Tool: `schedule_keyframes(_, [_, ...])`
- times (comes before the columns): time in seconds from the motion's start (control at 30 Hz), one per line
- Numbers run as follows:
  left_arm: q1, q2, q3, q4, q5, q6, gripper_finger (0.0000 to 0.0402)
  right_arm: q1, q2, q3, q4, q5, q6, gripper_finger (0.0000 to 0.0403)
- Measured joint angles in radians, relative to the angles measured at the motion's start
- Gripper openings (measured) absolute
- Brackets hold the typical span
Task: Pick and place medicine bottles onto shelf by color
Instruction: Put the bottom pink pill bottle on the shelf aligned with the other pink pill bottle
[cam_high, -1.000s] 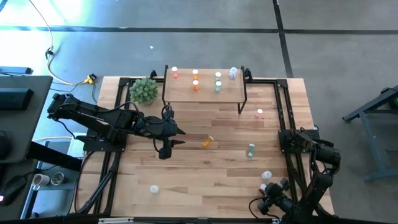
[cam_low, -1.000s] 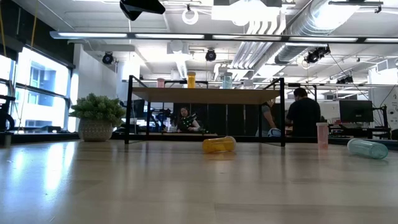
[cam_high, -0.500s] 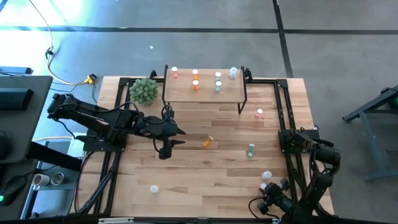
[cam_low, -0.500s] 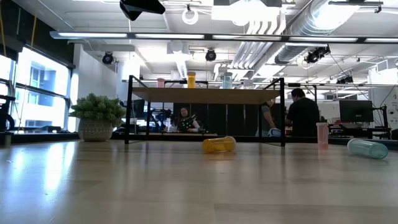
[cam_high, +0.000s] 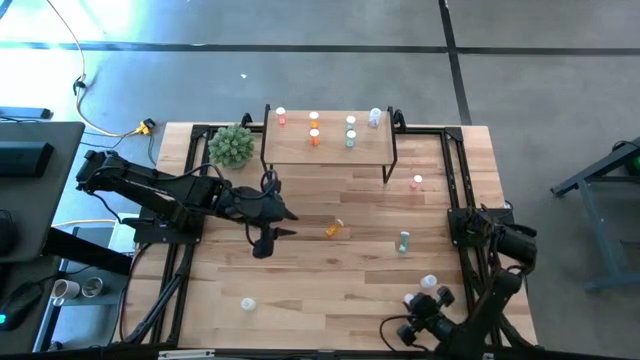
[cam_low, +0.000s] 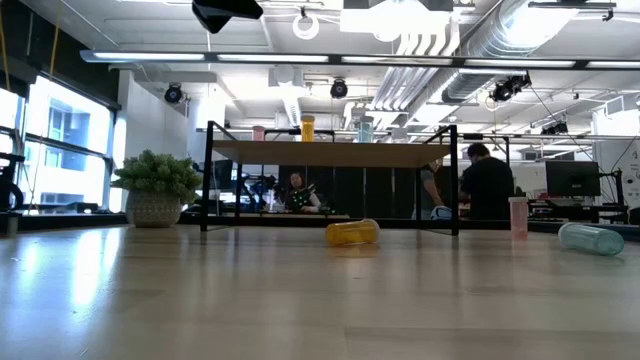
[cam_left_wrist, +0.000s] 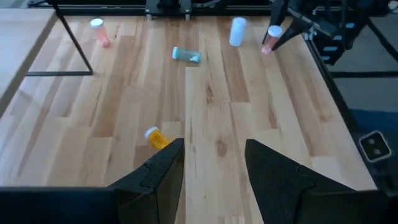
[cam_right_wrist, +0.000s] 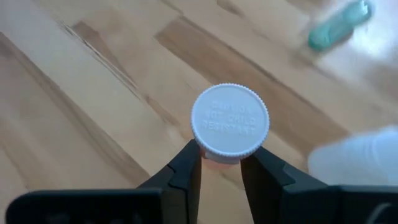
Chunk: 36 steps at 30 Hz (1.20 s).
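Right gripper (cam_right_wrist: 221, 163) clamped beneath the white ribbed cap of a small pink plastic bottle (cam_right_wrist: 229, 122) near the tabletop's front-right corner — probably light, rigid, slippery; left gripper (cam_left_wrist: 213, 163) parted, empty.

The right gripper (cam_right_wrist: 221, 163) has closed on a white-capped bottle (cam_right_wrist: 229, 122) and has moved a little toward the table's middle, taking the bottle from its earlier place.
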Motion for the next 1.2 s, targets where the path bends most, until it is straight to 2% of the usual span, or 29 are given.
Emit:
schedule_keyframes(0.37, [0.033, 0.0, 0.001, -0.108, 0.004, 0.049, 0.0161, -0.14, -0.048, 0.102, -0.043, 0.004, -0.297, 0.0085])
schedule_keyframes(0.8, [0.058, -0.001, 0.001, -0.161, 0.045, 0.165, 0.0161, -0.332, -0.21, 0.107, 0.011, 0.024, -0.751, 0.0085])
schedule_keyframes(1.2, [0.056, -0.002, 0.001, -0.16, 0.044, 0.206, 0.0161, -0.546, -0.342, 0.107, 0.147, -0.156, -1.139, 0.0085])
